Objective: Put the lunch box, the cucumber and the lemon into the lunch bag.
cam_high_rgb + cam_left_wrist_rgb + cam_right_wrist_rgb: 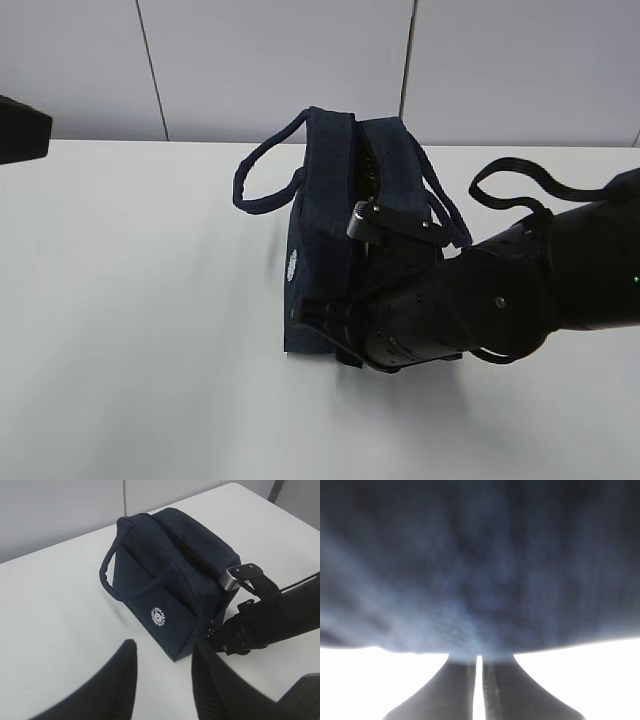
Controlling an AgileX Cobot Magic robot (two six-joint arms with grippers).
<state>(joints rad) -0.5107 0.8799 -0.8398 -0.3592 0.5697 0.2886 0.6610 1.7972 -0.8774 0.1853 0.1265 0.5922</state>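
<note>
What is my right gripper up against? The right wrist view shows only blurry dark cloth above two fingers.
Observer: The right gripper is low at the near end of the lunch bag, which stands upright on the table.
Operator: Where is the other arm?
Observer: The left gripper is open and empty, hovering apart from the bag on the side with the round white logo.
Operator: Any food or the lunch box left out?
Observer: None shows on the table in any view. I cannot see inside the bag.
</note>
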